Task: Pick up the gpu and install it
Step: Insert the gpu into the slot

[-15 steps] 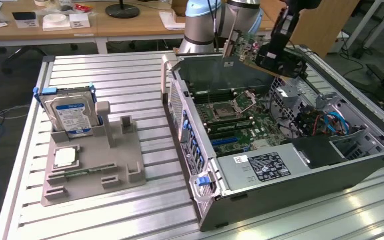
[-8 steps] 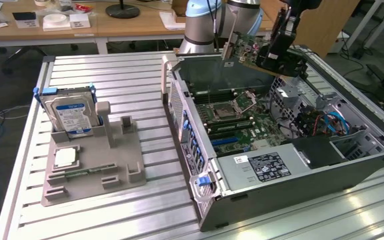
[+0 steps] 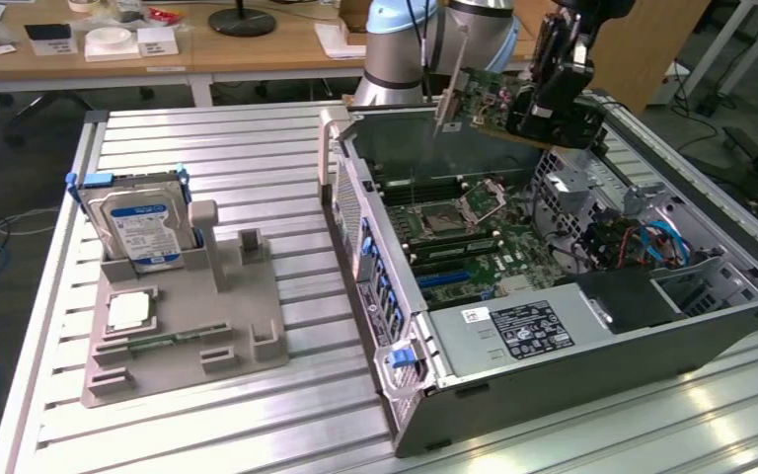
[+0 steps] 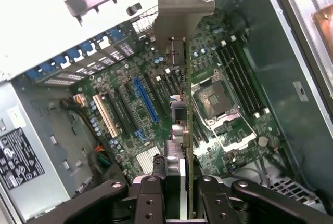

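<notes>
My gripper (image 4: 179, 195) is black. The gpu (image 3: 489, 99) has a green board and a pale silver bracket (image 4: 179, 5). Motherboard (image 4: 130, 109) is green, with one blue slot (image 4: 146, 99), one cream slot (image 4: 105, 116), the rest black. Computer case (image 3: 413, 420) is grey with blue tabs. Power supply (image 3: 472, 346) is silver with a black label. Hard drive (image 3: 135, 222) is silver with a blue-and-white label and blue rails. Holder (image 3: 194, 336) is plain grey. Counter (image 3: 221, 148) is silver with ribbed stripes. Cables (image 3: 662, 242) are blue.
</notes>
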Robot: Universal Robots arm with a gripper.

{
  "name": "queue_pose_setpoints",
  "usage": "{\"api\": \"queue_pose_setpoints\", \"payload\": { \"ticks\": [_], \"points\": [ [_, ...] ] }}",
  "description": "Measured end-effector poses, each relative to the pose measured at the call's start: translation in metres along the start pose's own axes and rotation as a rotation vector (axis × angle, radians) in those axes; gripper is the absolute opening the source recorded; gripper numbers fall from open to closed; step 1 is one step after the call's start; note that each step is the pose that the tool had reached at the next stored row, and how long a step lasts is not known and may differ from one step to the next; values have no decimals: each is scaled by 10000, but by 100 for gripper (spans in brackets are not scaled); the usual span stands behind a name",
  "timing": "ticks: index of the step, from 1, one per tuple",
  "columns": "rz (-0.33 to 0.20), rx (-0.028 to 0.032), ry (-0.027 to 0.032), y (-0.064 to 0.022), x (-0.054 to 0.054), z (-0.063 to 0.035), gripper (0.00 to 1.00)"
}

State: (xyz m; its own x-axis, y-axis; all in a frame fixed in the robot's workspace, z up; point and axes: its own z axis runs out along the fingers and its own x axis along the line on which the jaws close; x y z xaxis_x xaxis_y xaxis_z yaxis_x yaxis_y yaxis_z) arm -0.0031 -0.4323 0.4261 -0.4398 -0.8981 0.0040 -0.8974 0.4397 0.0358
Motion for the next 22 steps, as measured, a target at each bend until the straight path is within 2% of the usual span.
{"api": "queue_pose_setpoints", "payload": {
  "ticks": [7, 11, 14, 15, 16, 17, 19, 20, 22],
  "points": [
    [-1228, 5, 44, -1, 0, 0, 28],
    [-1452, 6, 48, -11, -6, 4, 28],
    [-1465, 30, 23, -10, -6, 5, 28],
    [-1474, 62, 12, -10, -5, 6, 28],
    [-1487, 125, -13, -10, -5, 9, 28],
    [-1499, 216, -51, -10, -5, 12, 28],
    [-1511, 354, -104, -10, -5, 19, 28],
    [-1512, 397, -120, -10, -5, 21, 28],
    [-1513, 439, -140, -12, -3, 24, 28]
  ]
}}
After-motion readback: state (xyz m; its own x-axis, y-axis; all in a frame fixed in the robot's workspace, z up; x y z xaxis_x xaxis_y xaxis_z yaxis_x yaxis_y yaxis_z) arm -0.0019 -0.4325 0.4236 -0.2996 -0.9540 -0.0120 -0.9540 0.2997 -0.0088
